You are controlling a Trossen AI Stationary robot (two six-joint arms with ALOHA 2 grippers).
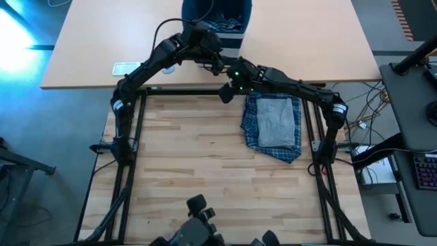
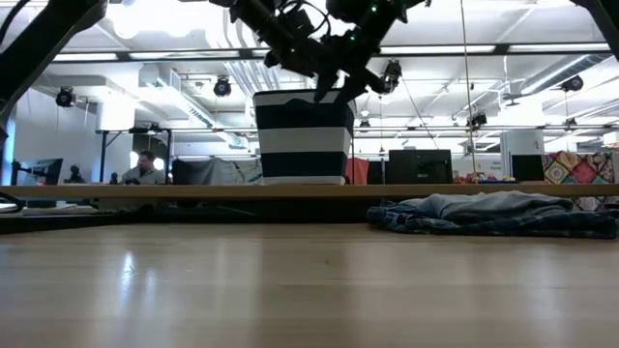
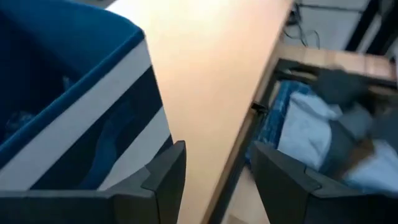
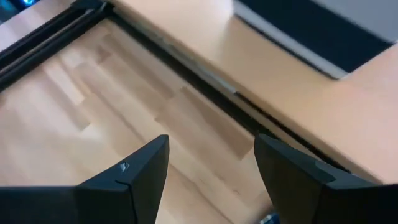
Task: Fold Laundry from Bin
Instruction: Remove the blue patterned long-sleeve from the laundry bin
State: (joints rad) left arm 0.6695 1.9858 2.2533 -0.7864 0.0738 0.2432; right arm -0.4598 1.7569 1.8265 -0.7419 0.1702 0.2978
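Note:
The navy bin (image 1: 216, 20) with pale stripes stands on the far desk; it also shows in the low view (image 2: 303, 135) and the left wrist view (image 3: 74, 118). Cloth shows inside the bin (image 1: 222, 26). A folded grey T-shirt (image 1: 278, 123) lies on a blue plaid garment (image 1: 258, 133) on the table's right side. My left gripper (image 3: 214, 171) is open and empty, high up next to the bin's near side. My right gripper (image 4: 211, 165) is open and empty above the table's far edge.
The pale far desk (image 1: 102, 48) lies behind the wooden table (image 1: 191, 157), with a dark frame rail (image 1: 184, 91) between them. A small pale object (image 1: 126, 67) lies on the desk at the left. A person (image 2: 145, 166) sits in the room behind.

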